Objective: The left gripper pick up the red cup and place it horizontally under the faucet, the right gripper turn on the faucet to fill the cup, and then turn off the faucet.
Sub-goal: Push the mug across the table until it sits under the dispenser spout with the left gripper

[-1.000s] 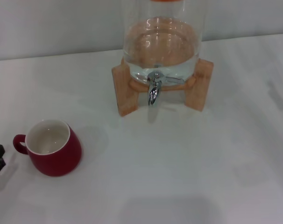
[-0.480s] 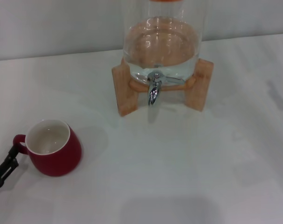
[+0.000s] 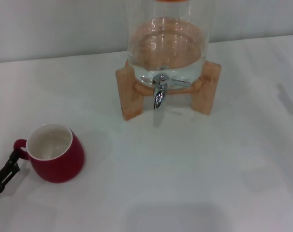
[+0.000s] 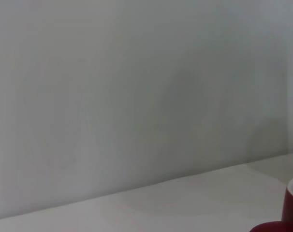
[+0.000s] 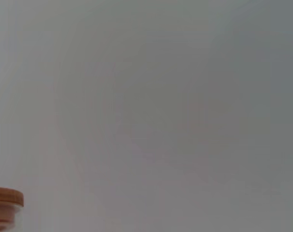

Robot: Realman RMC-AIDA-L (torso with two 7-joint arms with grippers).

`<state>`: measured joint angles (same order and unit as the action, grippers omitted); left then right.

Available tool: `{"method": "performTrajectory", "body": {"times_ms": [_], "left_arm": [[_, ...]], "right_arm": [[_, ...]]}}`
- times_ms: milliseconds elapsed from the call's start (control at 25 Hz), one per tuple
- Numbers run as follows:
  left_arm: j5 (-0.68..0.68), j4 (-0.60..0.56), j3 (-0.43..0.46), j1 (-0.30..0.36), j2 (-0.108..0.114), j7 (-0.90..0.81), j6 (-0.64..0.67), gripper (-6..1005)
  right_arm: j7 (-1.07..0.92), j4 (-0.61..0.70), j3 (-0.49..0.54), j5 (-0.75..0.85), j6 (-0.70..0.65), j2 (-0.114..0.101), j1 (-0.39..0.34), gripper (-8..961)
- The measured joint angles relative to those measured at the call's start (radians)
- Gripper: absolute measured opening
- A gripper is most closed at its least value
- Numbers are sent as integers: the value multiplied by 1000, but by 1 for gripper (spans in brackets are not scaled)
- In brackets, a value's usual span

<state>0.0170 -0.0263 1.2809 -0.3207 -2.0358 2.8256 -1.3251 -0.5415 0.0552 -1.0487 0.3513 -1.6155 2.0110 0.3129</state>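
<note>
Plainly, the white table (image 3: 195,174) takes up most of the head view, smooth and matte, with soft grey shadows pooling beside each thing on it. Behind it runs a pale grey wall (image 3: 50,29), bare and even; both wrist views are filled mostly with that same wall.

The red cup (image 3: 54,153) stands upright near the table's front left, mouth up, white inside showing, its small handle turned to the robot's left. The left gripper (image 3: 5,170) reaches in from the left edge at the table's level; a black finger (image 3: 12,162) lies right at the handle, touching or nearly so. I cannot tell whether it has closed on the handle or hangs open. In the left wrist view only a sliver of the cup's red side and white rim shows at the edge.

Well apart, toward the back, the glass dispenser (image 3: 167,43) sits on its wooden stand (image 3: 129,94), water in its lower part. The faucet (image 3: 159,92) points down at bare table. The right gripper does not appear.
</note>
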Motion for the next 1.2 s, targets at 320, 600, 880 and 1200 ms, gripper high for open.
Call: {"method": "performTrajectory", "body": {"times_ms": [320,600,880,1200], "left_arm": [[0,-5,0,-9,5,0,4,874],[2,-1,-23,-19,6,0,29,874],[3,2,-25,-23,7,0,41,874],[3,-2,-26,-32,11,0,41,874]], "right_arm": [[0,0,-4,0,0,0,0,798],[0,-1,-13,0,0,0,0,798],[0,-2,-13,0,0,0,0,797],[0,-2,-13,0,2,0,0,797]]}}
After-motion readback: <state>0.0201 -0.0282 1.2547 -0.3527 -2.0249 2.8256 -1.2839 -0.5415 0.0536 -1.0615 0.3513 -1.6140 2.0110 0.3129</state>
